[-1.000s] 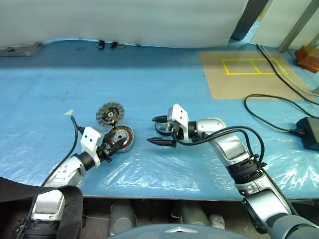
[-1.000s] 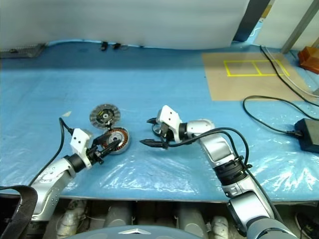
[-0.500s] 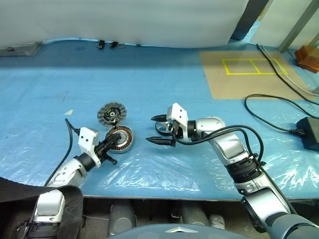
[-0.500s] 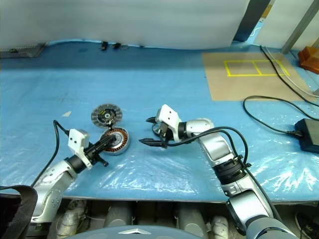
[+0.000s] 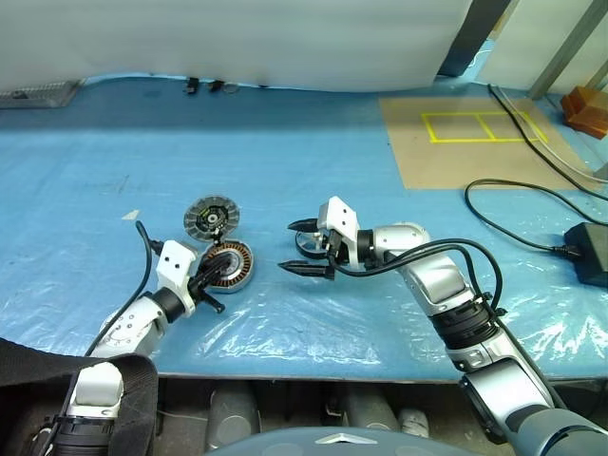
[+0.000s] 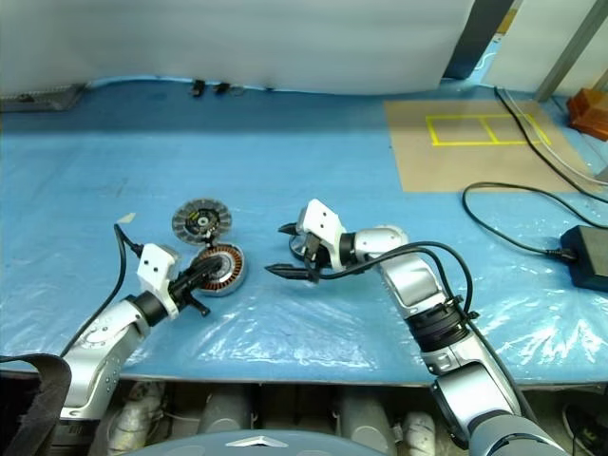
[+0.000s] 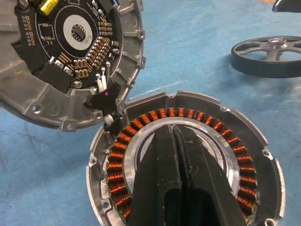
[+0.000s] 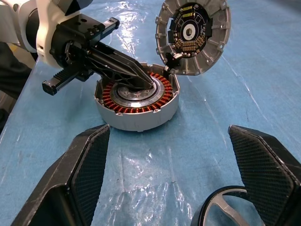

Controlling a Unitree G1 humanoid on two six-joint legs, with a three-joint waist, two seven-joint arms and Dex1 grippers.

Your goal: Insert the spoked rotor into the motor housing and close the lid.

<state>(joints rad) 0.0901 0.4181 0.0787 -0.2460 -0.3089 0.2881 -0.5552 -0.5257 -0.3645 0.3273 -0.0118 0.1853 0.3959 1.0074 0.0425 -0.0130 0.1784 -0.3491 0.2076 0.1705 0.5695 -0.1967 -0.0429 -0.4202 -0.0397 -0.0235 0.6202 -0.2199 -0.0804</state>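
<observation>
Blue plastic sheeting (image 5: 285, 171) covers the whole table in my head cameras, wrinkled and shiny along the near edge. On it the motor housing (image 5: 231, 264) sits open side up, its copper windings ringing a silver centre. The lid (image 5: 210, 218) lies just beyond it at about eleven o'clock, touching its rim, circuit side up.

My left gripper (image 5: 220, 269) reaches in from about seven o'clock with its two black fingers pressed flat together and nothing between them; the tips rest in the silver centre of the housing. My left wrist camera makes this plain: the shut fingers (image 7: 162, 179) point into the middle of the copper ring (image 7: 141, 123), and the lid (image 7: 56, 61) shows a black circuit board with a yellow part and small wires running to the housing rim, detail the head views are too coarse to give.

My right gripper (image 5: 302, 248) stands wide open at about three o'clock from the housing, well clear of it, holding nothing. The rotor (image 5: 313, 245) lies flat on the sheet between those spread fingers; the head view half hides it behind the hand. The right wrist camera shows just an arc of its dark rim (image 8: 221, 207) by the fingers (image 8: 87, 169), but gives a clean side view of the left gripper (image 8: 146, 85) dipping into the housing (image 8: 136, 106).

Off at two o'clock a brown board (image 5: 465, 142) with yellow tape lies on the table, with black cables (image 5: 513, 218) beside it.
</observation>
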